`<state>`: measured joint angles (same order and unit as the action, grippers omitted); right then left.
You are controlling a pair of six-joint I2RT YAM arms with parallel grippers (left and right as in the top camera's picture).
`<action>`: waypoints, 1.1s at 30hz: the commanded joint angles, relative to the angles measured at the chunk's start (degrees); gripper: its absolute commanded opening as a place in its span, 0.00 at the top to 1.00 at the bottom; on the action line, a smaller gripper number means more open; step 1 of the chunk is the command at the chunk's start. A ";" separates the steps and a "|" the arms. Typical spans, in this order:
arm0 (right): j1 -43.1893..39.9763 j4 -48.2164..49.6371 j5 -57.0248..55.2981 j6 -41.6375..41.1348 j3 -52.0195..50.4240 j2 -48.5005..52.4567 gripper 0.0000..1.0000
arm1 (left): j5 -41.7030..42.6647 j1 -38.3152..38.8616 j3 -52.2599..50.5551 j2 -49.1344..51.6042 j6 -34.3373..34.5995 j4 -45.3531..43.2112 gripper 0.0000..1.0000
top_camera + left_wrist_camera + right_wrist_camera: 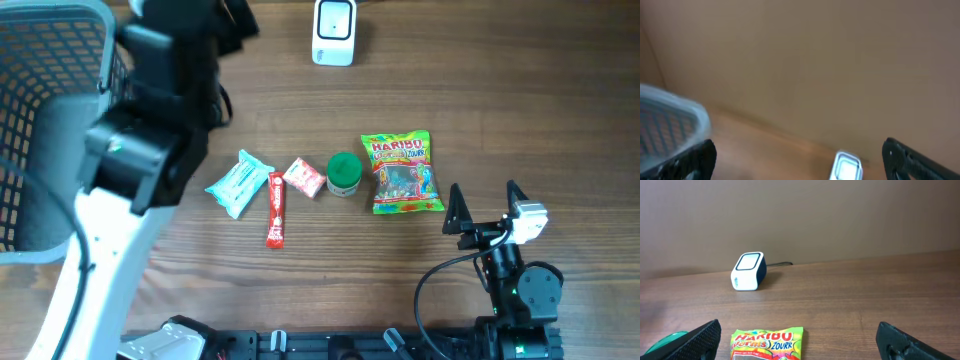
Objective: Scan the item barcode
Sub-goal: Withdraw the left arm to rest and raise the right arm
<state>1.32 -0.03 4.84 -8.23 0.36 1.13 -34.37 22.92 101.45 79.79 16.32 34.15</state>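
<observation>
The Haribo bag [402, 172] lies in the middle, at 10 o'clock from the right gripper [486, 203], whose fingers are spread wide; the left gripper [797, 152] is spread wide too; the white scanner [333, 30] sits at 12 o'clock.

Two arms at the table: the left arm [95, 250] wears a white shell over blocky black joints. The right arm [520, 285] is black throughout, bar a small white block [530, 218] by its wrist, with a thin black cable [420, 290] looping from its side. Both end in tapered black fingers [456, 208].
</observation>
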 commanded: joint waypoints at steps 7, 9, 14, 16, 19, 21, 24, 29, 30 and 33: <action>0.22 0.66 -0.50 0.46 -0.07 0.00 0.00 | -16.90 -6.93 7.06 -0.50 -24.94 -11.54 0.00; 0.22 0.31 0.70 -2.03 -0.07 0.00 0.00 | -16.90 -8.70 7.06 -0.28 -24.94 -12.66 0.00; 0.22 1.42 12.94 -31.52 -0.04 0.96 0.00 | -16.87 -11.56 7.06 0.31 -24.94 -17.55 0.00; 0.22 1.73 17.55 -39.63 -0.04 1.38 0.00 | -16.90 -11.58 7.06 0.46 -24.98 -18.03 0.00; 0.22 1.86 18.40 -50.56 -0.04 1.66 0.00 | -16.85 -11.58 7.04 0.46 -24.85 -13.35 0.00; 0.22 3.58 21.51 -53.29 -0.04 1.66 0.00 | -16.20 -11.58 6.99 0.46 -24.33 -11.78 0.00; 0.22 9.64 28.87 -46.21 0.92 1.68 0.01 | -15.17 -11.58 6.91 0.00 -21.90 -8.72 0.00; 0.22 2.19 27.76 -40.39 8.04 4.50 0.01 | -14.29 -11.58 6.03 -3.04 -19.89 -6.91 0.00; 0.22 0.39 27.76 -39.47 9.84 5.88 0.00 | -14.29 -11.58 5.62 -3.93 -19.89 -6.91 0.00; 0.22 -5.66 27.80 -35.71 16.57 12.22 0.01 | -14.16 -11.58 4.00 -7.08 -19.89 -7.08 0.00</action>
<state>1.37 -2.11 31.09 -49.67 8.99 7.46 -49.32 11.51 107.07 77.87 -4.93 27.38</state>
